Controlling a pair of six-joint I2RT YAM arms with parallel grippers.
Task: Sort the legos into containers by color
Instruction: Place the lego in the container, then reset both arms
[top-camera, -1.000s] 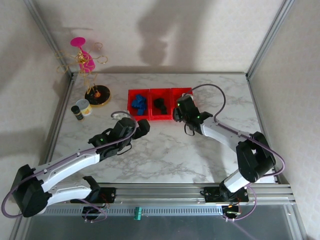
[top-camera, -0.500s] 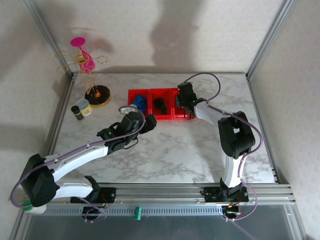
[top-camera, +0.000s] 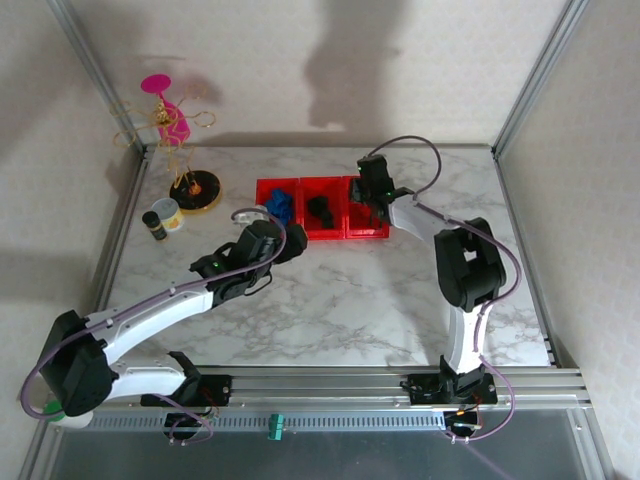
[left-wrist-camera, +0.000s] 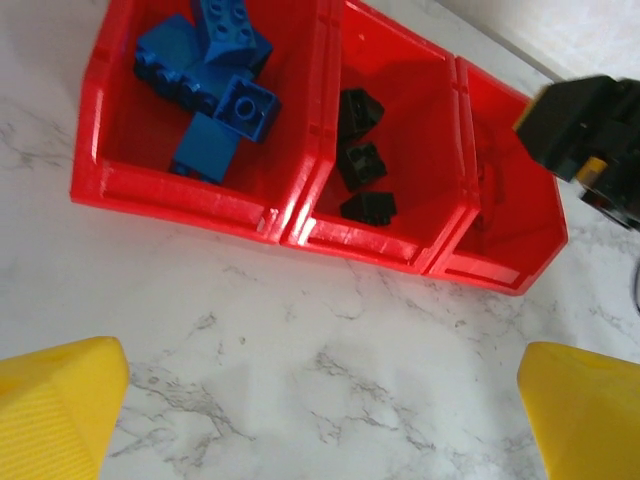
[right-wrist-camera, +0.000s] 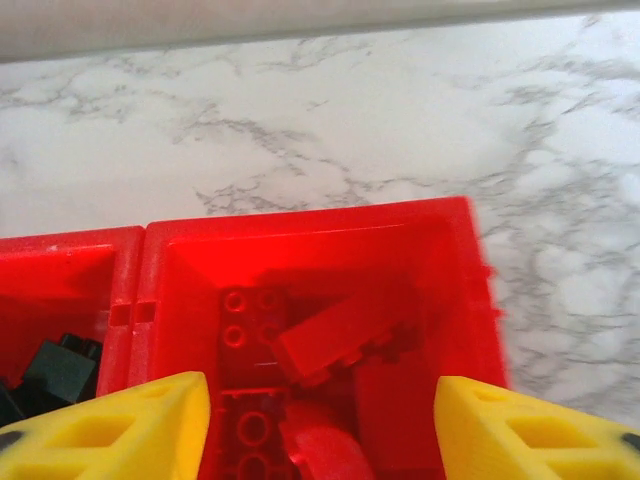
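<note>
Three joined red containers (top-camera: 345, 232) stand at the back middle of the table. Blue legos (left-wrist-camera: 210, 80) lie in the left bin, black legos (left-wrist-camera: 362, 150) in the middle one, red legos (right-wrist-camera: 330, 340) in the right bin (right-wrist-camera: 300, 230). My right gripper (right-wrist-camera: 320, 440) hangs directly over the right bin, open, its yellow fingers (right-wrist-camera: 110, 430) wide apart and touching no brick. In the top view the right gripper (top-camera: 375, 205) is above that bin. My left gripper (left-wrist-camera: 320, 420) is open over bare marble just in front of the bins, and in the top view the left gripper (top-camera: 290, 245) sits near the left bin.
A wire stand (top-camera: 170, 125) with pink pieces rises from a round yellow-and-black base (top-camera: 197, 190) at the back left. A small jar (top-camera: 166, 213) and a dark little bottle (top-camera: 155, 227) stand beside it. Metal frame posts border both sides of the table.
The right arm swung back and reached over the right bin, and its jaws opened. The left gripper moved a little closer to the bins and stayed open.
</note>
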